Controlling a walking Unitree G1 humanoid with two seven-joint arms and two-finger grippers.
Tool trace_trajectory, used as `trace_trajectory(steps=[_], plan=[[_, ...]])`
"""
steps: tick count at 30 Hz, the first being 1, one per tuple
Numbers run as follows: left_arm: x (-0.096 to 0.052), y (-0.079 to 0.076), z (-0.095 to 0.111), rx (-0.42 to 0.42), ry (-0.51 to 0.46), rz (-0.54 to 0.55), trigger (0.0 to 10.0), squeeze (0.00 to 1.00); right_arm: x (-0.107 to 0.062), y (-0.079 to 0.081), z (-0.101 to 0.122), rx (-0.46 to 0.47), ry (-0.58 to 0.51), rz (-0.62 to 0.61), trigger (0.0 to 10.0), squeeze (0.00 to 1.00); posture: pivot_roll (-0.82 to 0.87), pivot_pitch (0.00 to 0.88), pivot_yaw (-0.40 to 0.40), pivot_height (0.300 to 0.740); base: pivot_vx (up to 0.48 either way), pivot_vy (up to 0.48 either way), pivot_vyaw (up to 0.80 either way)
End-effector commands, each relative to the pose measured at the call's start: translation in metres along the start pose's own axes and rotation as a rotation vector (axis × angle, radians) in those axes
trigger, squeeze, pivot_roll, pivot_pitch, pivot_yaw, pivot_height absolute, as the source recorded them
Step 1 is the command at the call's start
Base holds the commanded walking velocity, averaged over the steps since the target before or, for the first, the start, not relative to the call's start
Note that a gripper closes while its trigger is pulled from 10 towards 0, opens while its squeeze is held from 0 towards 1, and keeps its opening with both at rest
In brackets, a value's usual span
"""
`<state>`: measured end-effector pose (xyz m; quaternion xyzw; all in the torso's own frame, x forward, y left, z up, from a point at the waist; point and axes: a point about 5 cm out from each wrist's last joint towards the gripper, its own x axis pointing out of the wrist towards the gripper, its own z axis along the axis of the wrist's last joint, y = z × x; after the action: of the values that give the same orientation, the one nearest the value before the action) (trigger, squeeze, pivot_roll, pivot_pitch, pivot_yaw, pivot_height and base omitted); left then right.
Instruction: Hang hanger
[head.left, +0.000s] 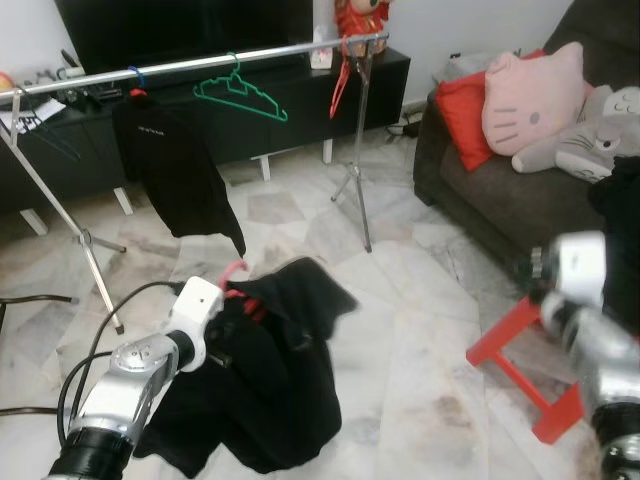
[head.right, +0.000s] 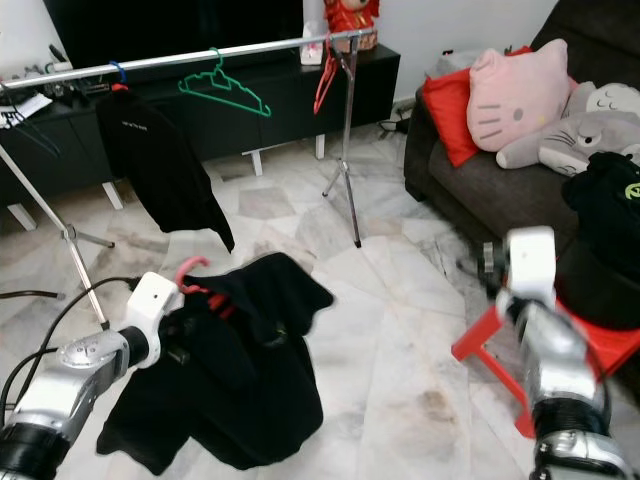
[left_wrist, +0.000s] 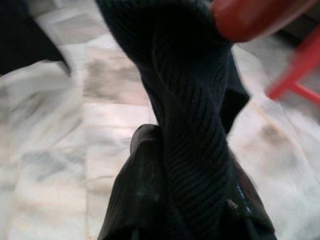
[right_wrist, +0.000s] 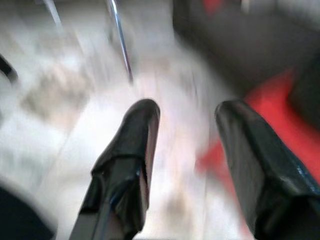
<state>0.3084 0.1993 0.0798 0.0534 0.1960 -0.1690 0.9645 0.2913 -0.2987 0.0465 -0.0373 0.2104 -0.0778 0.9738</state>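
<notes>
**Left arm holds red hanger w/ black garment, low in front of the rail**

Left gripper (head.left: 232, 312) sits at approx 7 o'clock in the head views, buried in a black garment (head.left: 270, 390). Its jaws are hidden by the cloth there; in the left wrist view ribbed black fabric runs between them, with a finger showing on either side, so they look closed on the garment/hanger bundle, but the exact contact pt can't be made out. The red hanger (head.left: 236, 275) shows just as a curved hook plus a short bit of shoulder poking out above the garment; rest is under fabric. A red blurred blob in the wrist view (left_wrist: 245, 17) is prob. the same hanger, cut off by the frame edge. The garment's lower part droops toward the marble floor (head.left: 400, 330); whether it touches is unclear.

The clothes rail (head.left: 200, 62) runs across 10 to 12 o'clock, well apart from the held hanger. On it: a black shirt (head.left: 180, 175) at the left, an empty green hanger (head.left: 240, 95) mid-rail, another red hanger (head.left: 342, 85) near the right end.

Right gripper (right_wrist: 185, 145) is at approx 4 o'clock, over a red stool (head.left: 525, 375) beside the sofa (head.left: 500, 200). Jaws wide apart, holding nothing; that wrist view is motion-blurred. In the head views its fingers are a dark blur to the left of the wrist housing.
</notes>
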Motion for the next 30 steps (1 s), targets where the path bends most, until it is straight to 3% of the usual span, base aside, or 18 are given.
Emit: trace_trajectory(steps=[1, 3, 10, 12, 18, 22, 26, 30], plan=[[0.002, 0.011, 0.015, -0.029, -0.081, 0.100, 10.0, 0.00, -0.004, 0.006, -0.028, 0.022, 0.107, -0.034, 10.0, 0.00, -0.12, 0.012, 0.026, 0.740, 0.000, 0.000, 0.00], [0.004, 0.010, 0.014, -0.030, -0.101, 0.136, 10.0, 0.00, -0.011, 0.018, -0.059, 0.027, 0.215, -0.045, 10.0, 0.00, -0.11, 0.003, 0.033, 0.740, 0.000, 0.000, 0.00], [0.010, 0.000, -0.001, -0.058, -0.119, 0.190, 10.0, 0.00, -0.031, 0.051, -0.112, 0.090, 0.386, -0.052, 10.0, 0.00, -0.11, 0.000, 0.045, 0.740, 0.000, 0.000, 0.00], [0.010, -0.001, -0.003, -0.071, -0.139, 0.209, 10.0, 0.00, -0.034, 0.054, -0.118, 0.129, 0.401, -0.071, 10.0, 0.00, -0.10, 0.000, 0.043, 0.740, 0.000, 0.000, 0.00], [0.008, -0.002, -0.016, -0.072, -0.148, 0.249, 10.0, 0.00, -0.044, 0.066, -0.135, 0.133, 0.456, -0.061, 10.0, 0.00, -0.07, 0.000, 0.027, 0.740, 0.000, 0.000, 0.00], [0.008, -0.003, -0.020, -0.039, -0.142, 0.263, 10.0, 0.00, -0.049, 0.068, -0.142, 0.113, 0.485, -0.061, 10.0, 0.00, -0.05, 0.000, 0.012, 0.740, 0.000, 0.000, 0.00], [0.007, 0.001, -0.021, -0.081, -0.156, 0.291, 10.0, 0.00, -0.052, 0.069, -0.146, 0.100, 0.497, -0.054, 10.0, 0.00, -0.06, 0.000, 0.020, 0.740, 0.143, 0.000, 0.00], [0.011, 0.002, -0.019, -0.069, -0.158, 0.285, 10.0, 0.00, -0.054, 0.071, -0.148, 0.093, 0.508, -0.060, 10.0, 0.00, -0.08, 0.000, 0.031, 0.740, 0.294, 0.000, 0.00]])
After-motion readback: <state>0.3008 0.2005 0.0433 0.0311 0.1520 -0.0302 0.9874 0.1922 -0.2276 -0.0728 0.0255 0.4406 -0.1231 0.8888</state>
